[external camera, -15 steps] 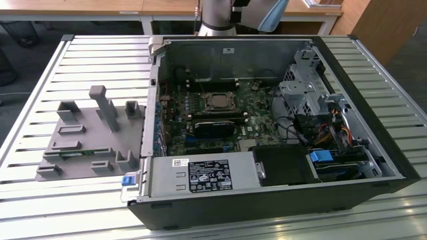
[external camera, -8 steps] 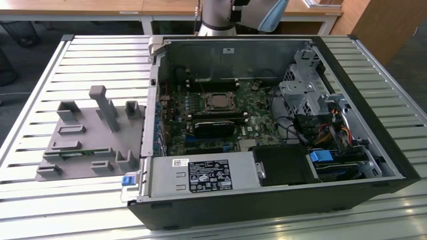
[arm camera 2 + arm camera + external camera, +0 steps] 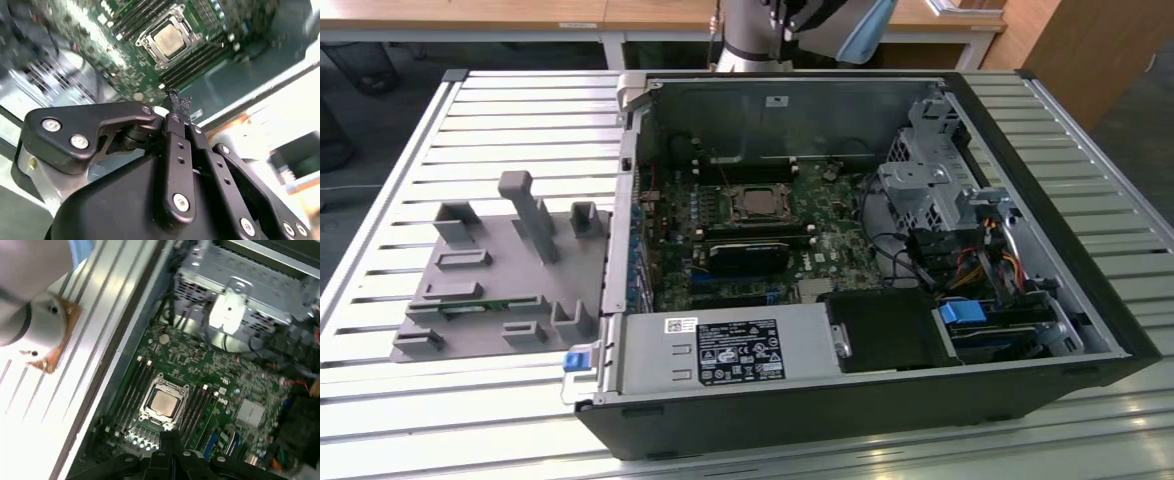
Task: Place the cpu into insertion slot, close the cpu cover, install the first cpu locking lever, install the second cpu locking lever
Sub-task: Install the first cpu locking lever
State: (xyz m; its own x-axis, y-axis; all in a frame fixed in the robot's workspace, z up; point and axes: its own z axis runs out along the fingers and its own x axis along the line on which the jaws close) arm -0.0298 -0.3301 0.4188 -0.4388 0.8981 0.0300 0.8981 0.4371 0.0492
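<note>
The cpu lies flat in the insertion slot on the green board, silvery top up. The cpu cover, a thin metal frame, lies down around it. I cannot make out how the locking levers stand. In both wrist views my gripper hangs well above the board and off to one side of the socket, shut with nothing between its fingers. The arm stands over the case's far edge in the exterior view.
The open computer case lies on a slatted metal table. A grey fixture block sits at the exterior view's left. Inside are a power supply, a drive cage with cables, and a black module by the socket.
</note>
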